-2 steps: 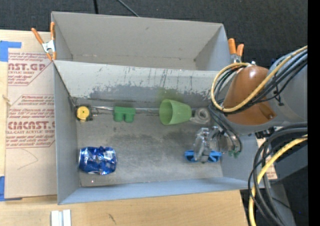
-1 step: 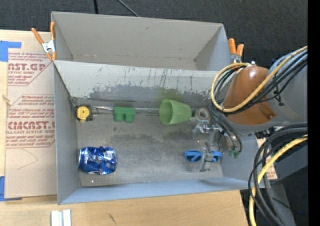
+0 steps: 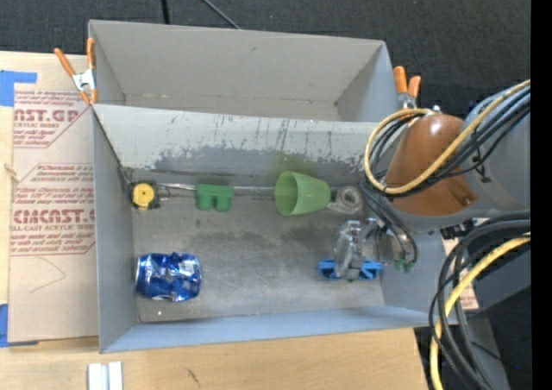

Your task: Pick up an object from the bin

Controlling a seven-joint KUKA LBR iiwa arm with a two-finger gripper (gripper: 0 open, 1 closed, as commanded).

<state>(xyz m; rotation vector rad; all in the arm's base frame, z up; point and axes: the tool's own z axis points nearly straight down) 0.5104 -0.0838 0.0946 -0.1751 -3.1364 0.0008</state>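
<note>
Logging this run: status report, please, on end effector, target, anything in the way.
End effector low at right front of bin, over a small blue piece. Green cup on its side behind it, apart. Crushed blue can far left.

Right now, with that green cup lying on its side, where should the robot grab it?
Probably from straight above, pinching the green cup across its narrower base end, on the right. It lies on its side, mouth leftward, so the tapered walls offer two opposite faces there.
</note>
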